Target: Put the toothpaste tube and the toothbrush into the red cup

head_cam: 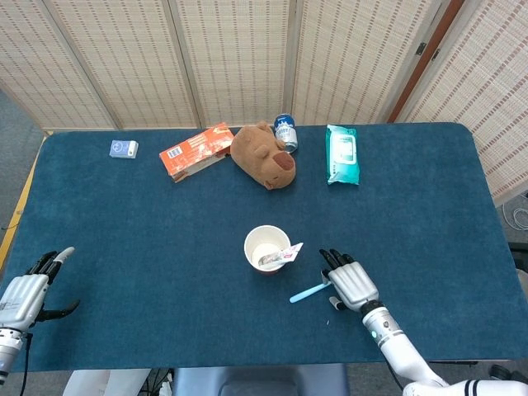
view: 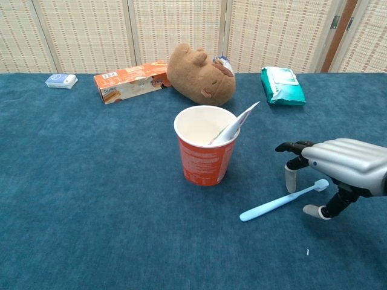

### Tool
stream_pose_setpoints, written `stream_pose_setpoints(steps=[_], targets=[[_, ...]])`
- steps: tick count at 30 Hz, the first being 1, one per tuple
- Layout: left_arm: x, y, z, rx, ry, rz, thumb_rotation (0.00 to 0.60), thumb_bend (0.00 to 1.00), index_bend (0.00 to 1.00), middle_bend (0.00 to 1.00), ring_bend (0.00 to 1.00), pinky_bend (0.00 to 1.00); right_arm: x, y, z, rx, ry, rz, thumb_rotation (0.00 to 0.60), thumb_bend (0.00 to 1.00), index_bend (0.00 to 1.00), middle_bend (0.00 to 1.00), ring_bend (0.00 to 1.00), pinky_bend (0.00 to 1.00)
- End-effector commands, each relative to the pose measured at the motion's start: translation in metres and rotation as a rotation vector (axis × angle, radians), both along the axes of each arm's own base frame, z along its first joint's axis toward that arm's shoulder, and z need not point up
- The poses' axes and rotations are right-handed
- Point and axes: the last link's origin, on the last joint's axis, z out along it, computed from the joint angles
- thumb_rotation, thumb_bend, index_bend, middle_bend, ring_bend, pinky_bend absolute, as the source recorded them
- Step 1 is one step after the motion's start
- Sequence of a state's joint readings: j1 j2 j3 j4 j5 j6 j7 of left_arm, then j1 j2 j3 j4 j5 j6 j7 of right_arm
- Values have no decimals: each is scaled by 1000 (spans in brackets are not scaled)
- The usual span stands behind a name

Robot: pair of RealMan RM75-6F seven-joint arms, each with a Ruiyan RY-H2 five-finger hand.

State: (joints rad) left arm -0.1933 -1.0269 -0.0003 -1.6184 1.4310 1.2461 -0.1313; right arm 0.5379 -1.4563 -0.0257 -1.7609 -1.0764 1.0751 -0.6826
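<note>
While the toothpaste tube (view: 234,125) already stands in the red cup (view: 204,158), the toothbrush (view: 282,201) lies on the bench (view: 91,199) — right robot hand (view: 335,167) over its head, fingers apart, nothing gripped.

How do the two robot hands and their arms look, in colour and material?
Both the right robot hand and the left robot hand have ridged silver-grey metallic backs and black fingers with pale tips. The right wrist is a light grey cylinder with a small green light.
</note>
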Motion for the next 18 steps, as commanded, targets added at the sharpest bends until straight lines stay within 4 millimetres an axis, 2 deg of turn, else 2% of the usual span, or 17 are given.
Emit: stream_pose_setpoints(steps=[1, 18], targets=[[0, 0, 0, 1, -1, 0, 600, 220, 21, 150, 89, 255, 1, 0, -4, -3, 5, 10, 600, 211, 454, 46, 0, 188], [0, -1, 2, 5, -9, -3, 600, 220, 21, 151, 89, 255, 8, 1, -22, -10, -28, 22, 600, 213, 454, 46, 0, 188]])
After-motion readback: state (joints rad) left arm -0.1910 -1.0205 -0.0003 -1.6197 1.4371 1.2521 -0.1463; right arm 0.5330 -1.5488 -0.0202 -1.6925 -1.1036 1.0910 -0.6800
